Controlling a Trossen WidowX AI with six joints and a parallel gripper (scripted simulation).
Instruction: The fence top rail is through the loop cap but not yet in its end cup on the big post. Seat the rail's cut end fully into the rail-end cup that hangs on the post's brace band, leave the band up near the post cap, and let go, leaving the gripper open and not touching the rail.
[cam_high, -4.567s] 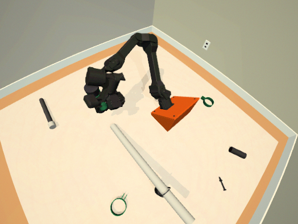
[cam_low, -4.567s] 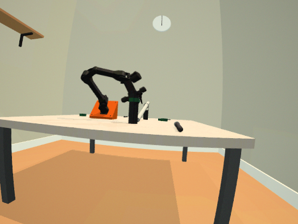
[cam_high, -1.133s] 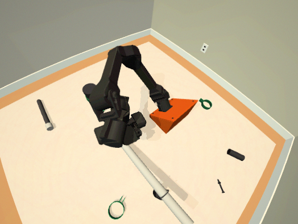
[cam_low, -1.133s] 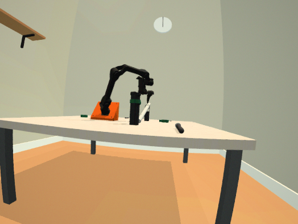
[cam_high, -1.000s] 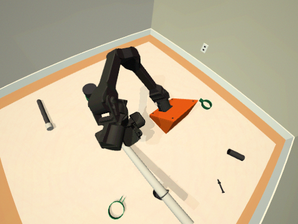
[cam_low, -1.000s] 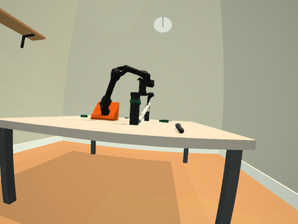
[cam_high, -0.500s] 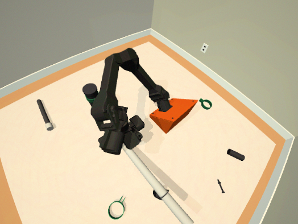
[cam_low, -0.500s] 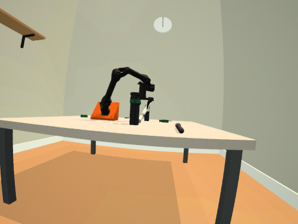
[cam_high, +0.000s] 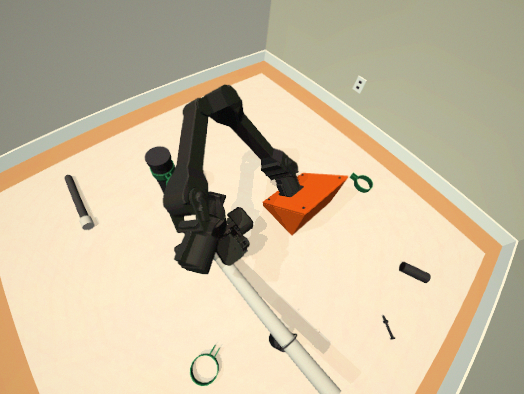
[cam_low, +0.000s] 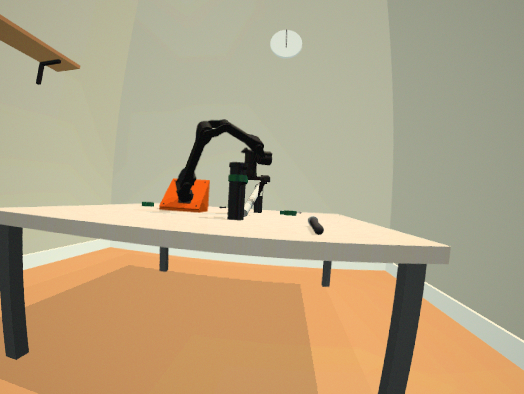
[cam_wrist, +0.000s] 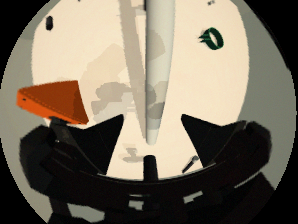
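1. The gripper (cam_wrist: 150, 137) is seen hanging over the rail's (cam_high: 272, 315) cut end, jaws spread wide with nothing clamped between them.
2. The rail is laid out mid-bench, running off toward the near edge and threaded through the loop cap (cam_high: 286, 342).
3. The post (cam_high: 159, 162) is stood close beside the rail's end, its green band (cam_low: 238, 178) kept up near the cap.

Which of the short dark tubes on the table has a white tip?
The one lying far left in the top view: its near end is capped white. The other loose tube at the right is dark all over.
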